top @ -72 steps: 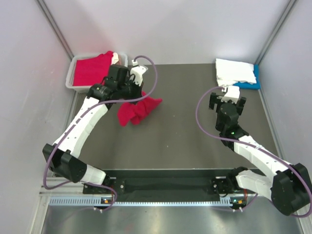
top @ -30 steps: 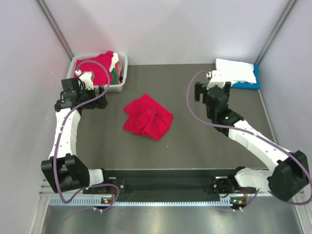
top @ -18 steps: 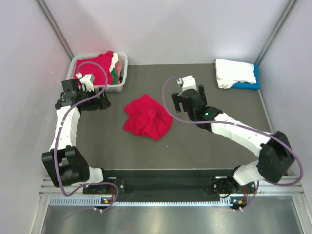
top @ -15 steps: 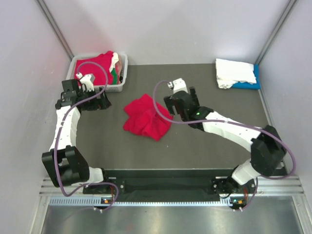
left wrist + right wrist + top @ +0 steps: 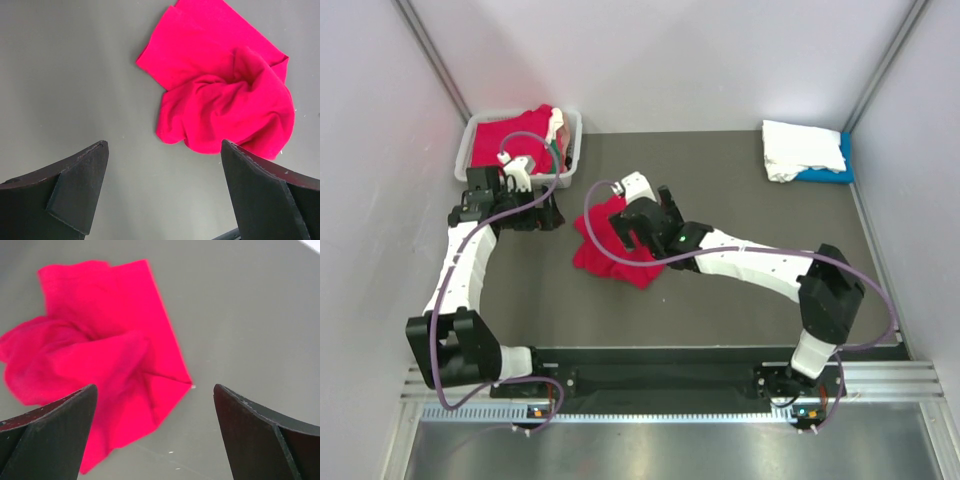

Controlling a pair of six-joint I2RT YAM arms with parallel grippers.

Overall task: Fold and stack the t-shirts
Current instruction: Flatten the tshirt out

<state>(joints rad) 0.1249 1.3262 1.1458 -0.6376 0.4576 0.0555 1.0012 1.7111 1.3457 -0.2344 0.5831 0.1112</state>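
A crumpled red t-shirt lies loose on the dark mat, left of centre. My right gripper hovers over its upper right part, open and holding nothing. In the right wrist view the red t-shirt spreads below and left of the right gripper. My left gripper stands open just left of the shirt. In the left wrist view the red t-shirt lies ahead of the left gripper, apart from both fingers. A folded white t-shirt rests on a blue one at the back right.
A pale plastic tub at the back left holds more red cloth. Grey walls close in the left, back and right sides. The black base rail runs along the near edge.
My right arm has swung left from the white stack to above the red t-shirt. The left gripper has moved right, closer to it. The shirt itself has not shifted over the last second.
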